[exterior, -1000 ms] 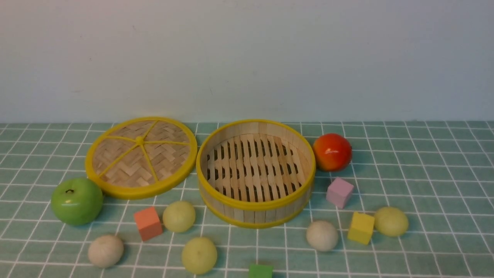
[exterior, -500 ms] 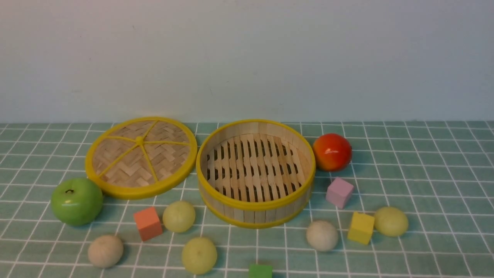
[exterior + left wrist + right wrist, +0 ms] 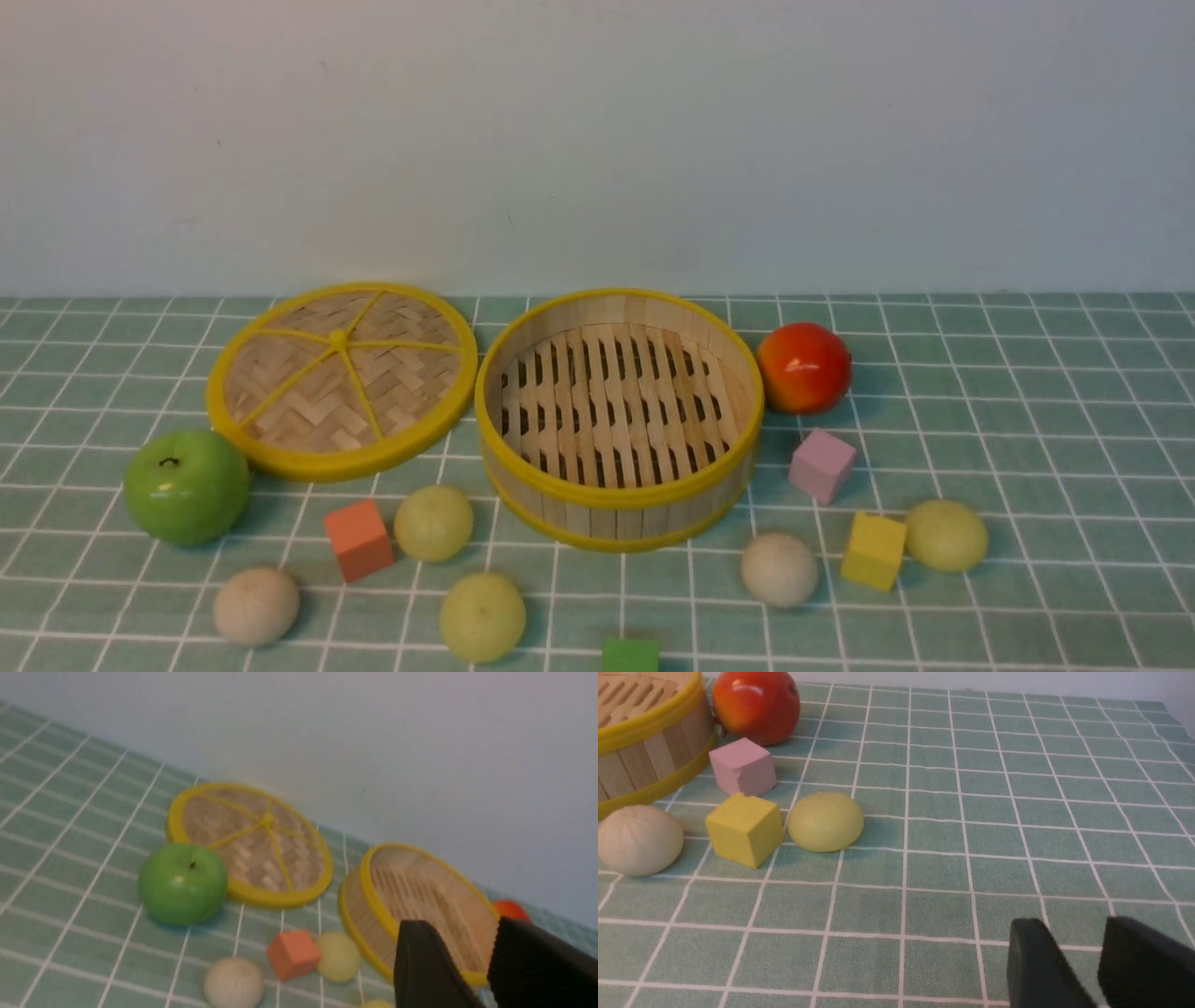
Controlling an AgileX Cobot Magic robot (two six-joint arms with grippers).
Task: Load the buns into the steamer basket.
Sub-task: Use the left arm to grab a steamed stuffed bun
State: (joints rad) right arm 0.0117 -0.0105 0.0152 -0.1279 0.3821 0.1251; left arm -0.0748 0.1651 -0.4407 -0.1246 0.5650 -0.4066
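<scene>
Bare pale wall behind a green checked table

The wall [image 3: 597, 140] is a matte, bluish off-white with only a few faint specks and scuffs, and it fills the upper part of the front view. It meets the table in one straight, level line. The table is covered by a cloth [image 3: 1027, 420] of muted sea-green, ruled with thin white lines into a grid of squares. The cloth lies flat and runs from the wall to the near edge of the view. The light is soft and even, leaving only short, blurred shadows on the cloth.
</scene>
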